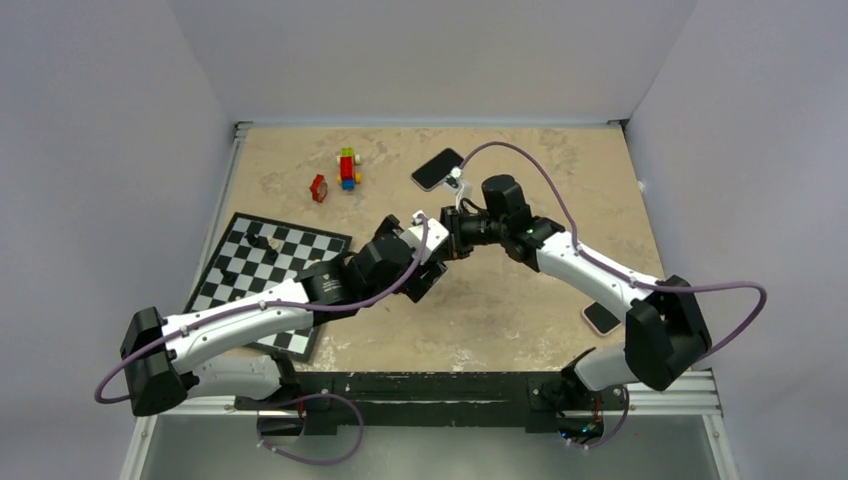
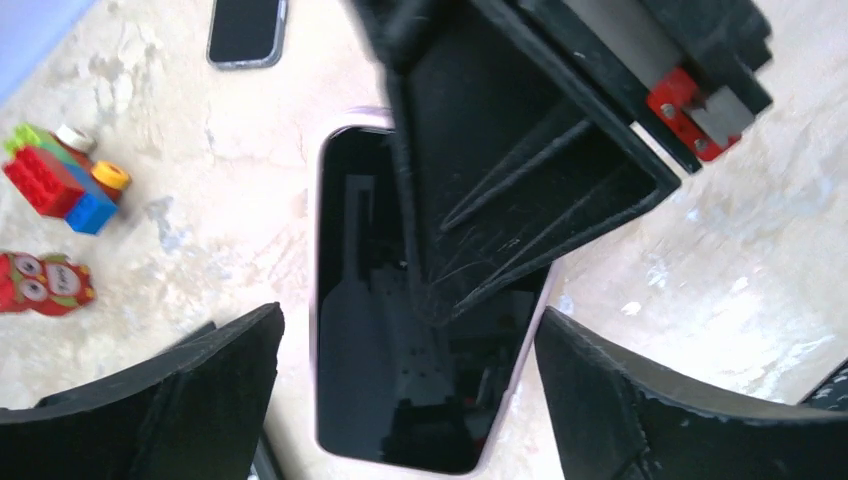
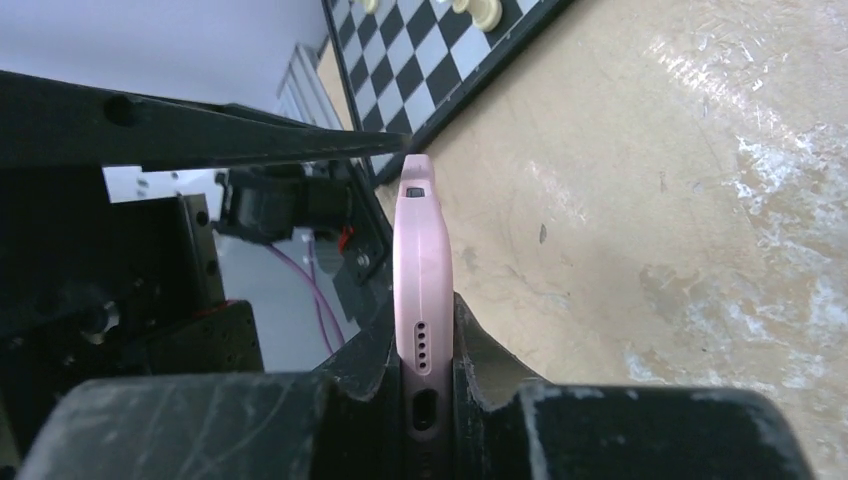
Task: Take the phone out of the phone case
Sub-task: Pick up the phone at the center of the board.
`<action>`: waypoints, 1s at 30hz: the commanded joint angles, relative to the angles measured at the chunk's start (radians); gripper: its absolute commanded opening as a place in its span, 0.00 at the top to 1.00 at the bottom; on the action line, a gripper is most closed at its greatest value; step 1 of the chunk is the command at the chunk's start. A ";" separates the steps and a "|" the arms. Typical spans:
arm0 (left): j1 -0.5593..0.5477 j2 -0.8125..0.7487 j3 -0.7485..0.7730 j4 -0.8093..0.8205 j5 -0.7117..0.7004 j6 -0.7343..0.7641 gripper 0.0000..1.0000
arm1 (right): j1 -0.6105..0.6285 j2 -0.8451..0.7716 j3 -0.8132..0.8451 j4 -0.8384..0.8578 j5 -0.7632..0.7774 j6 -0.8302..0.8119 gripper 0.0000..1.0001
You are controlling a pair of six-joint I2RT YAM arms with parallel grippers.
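The phone [image 2: 365, 385] has a dark screen and sits in a pink case [image 3: 420, 250]. My right gripper [image 3: 428, 335] is shut on the cased phone's bottom end and holds it edge-up above the table. In the left wrist view one right finger [image 2: 520, 170] lies across the screen. My left gripper [image 2: 410, 320] is open, with a finger [image 2: 160, 400] on each side of the phone's end and a gap to the case on both sides. In the top view both grippers [image 1: 440, 243] meet at mid-table, hiding the phone.
A second dark phone [image 1: 437, 168] lies at the back centre. A flat dark item [image 1: 601, 318] lies near the right arm. A chessboard [image 1: 270, 270] with pieces is at the left. A Lego toy [image 1: 347, 168] and a red owl figure [image 1: 318, 187] sit behind it.
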 commanded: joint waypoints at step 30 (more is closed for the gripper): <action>0.347 -0.310 -0.156 0.614 0.478 -1.157 0.18 | -0.114 -0.163 -0.516 1.634 0.305 1.035 1.00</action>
